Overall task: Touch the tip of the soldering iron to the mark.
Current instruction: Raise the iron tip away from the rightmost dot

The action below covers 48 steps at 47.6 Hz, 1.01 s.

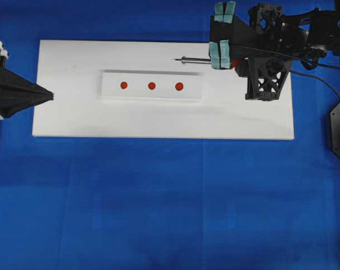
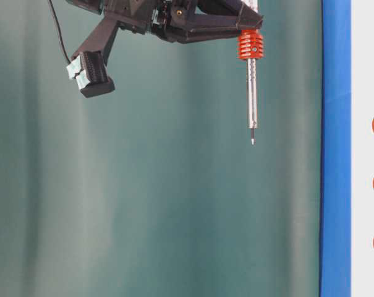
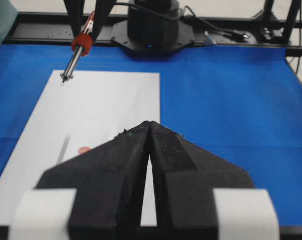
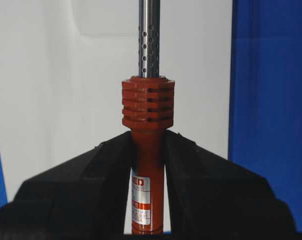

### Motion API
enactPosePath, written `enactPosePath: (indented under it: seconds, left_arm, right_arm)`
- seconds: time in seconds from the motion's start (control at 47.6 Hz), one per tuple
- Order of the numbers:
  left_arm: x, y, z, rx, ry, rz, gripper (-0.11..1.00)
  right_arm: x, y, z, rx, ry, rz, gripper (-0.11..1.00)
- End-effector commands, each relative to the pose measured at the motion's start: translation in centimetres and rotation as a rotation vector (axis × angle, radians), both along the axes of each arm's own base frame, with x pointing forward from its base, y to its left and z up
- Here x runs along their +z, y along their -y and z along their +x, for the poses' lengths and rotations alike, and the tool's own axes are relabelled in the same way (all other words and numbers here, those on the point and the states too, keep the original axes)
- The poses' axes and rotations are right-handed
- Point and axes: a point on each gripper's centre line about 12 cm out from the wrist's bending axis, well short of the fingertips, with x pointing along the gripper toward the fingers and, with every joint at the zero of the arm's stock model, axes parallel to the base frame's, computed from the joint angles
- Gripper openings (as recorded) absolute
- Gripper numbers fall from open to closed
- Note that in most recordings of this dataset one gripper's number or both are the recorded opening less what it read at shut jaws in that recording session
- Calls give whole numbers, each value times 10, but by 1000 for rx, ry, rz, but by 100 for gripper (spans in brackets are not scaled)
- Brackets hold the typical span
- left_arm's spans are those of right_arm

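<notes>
Right wrist view, nearest first: the right gripper [image 4: 148,165] has its two black jaws clenched on the orange-red handle of the iron [image 4: 148,115], just below the ribbed collar. A printed label on the handle shows between the jaws. Past the collar the perforated silver shaft runs straight up and out of the top edge, over the white board [image 4: 51,90], with the blue cloth [image 4: 270,100] to the right.

Left wrist view: the left gripper [image 3: 150,125] fills the foreground, jaws pressed together to a point, grasping nothing. It sits high over the board's near end. Just beyond it lies a white strip [image 3: 91,137] with one red mark [image 3: 83,149] showing beside the jaw. Farther off, the iron hangs tilted in the air above the board's far end, its tip [image 3: 62,83] pointing down and clear of the surface.

Overhead view: the strip carries three red marks in a row. The iron's shaft points toward the left gripper, and the tip [image 1: 177,59] lies beyond the strip's far edge, near the mark closest to the right arm [image 1: 179,86] but apart from it.

Table-level view: the tip [image 2: 252,141] is well off the board, touching nothing.
</notes>
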Motion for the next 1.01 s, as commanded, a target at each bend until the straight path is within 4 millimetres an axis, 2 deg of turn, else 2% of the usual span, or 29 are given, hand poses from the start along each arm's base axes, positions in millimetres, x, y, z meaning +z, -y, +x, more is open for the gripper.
enactPosePath:
  seconds: [0.0,0.189,0.462,0.883,0.988]
  left_arm:
    - [4,0,1,1,11,0,0]
    - [3,0,1,0,9,-2,0]
    - [4,0,1,1,11,-2,0]
    - [4,0,1,0,17,-3,0]
    - [4,0,1,0,17,-3,0]
  right_arm:
    - [15,1,1,-4,49,-13,6]
    - [15,-2,0,-6,47,0,6]
    - [13,-28,-4,-29,58,47,6]
    - [8,-121,-5,35,67,150,6]
    - [7,-139,-7,42,69,163,6]
